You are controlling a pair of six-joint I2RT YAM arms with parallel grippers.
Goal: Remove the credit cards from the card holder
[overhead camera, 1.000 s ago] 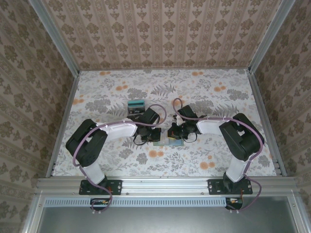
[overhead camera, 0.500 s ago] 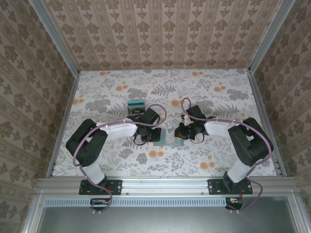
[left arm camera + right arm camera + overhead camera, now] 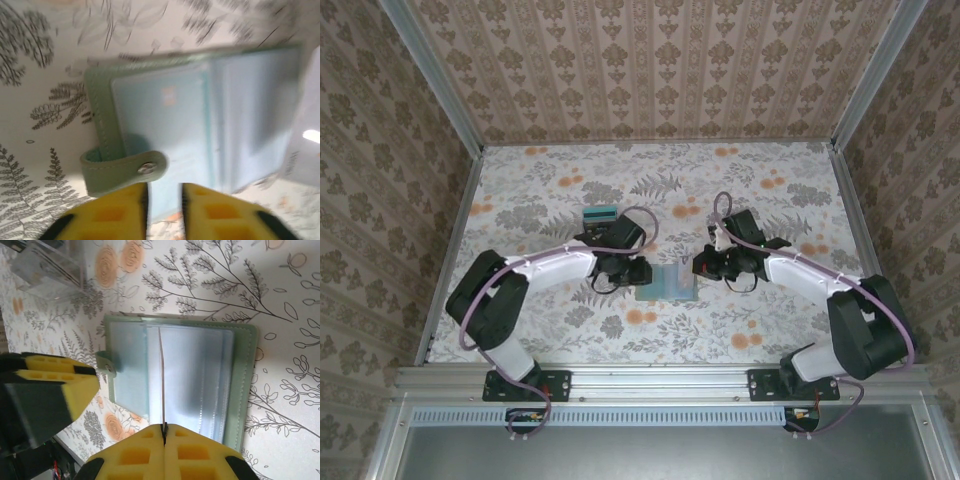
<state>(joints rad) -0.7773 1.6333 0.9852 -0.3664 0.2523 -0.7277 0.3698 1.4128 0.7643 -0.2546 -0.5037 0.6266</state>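
Note:
The card holder lies open and flat on the floral table, between the two grippers. Its inside panels are pale blue-grey with clear sleeves, and its snap tab curls at the left edge. My right gripper is shut on a thin credit card, seen edge-on and standing upright over the holder's middle. My left gripper hovers at the holder's edge beside the tab, its fingers a narrow gap apart with nothing between them. From above, the left gripper and right gripper flank the holder.
A clear plastic box with a teal part rests on the table behind the left gripper. A clear plastic object sits beyond the holder in the right wrist view. Patterned walls enclose the table on three sides.
My right gripper has drawn back to the right, away from the holder, uncovering it. The left arm has shifted slightly and stays at the holder's left edge.

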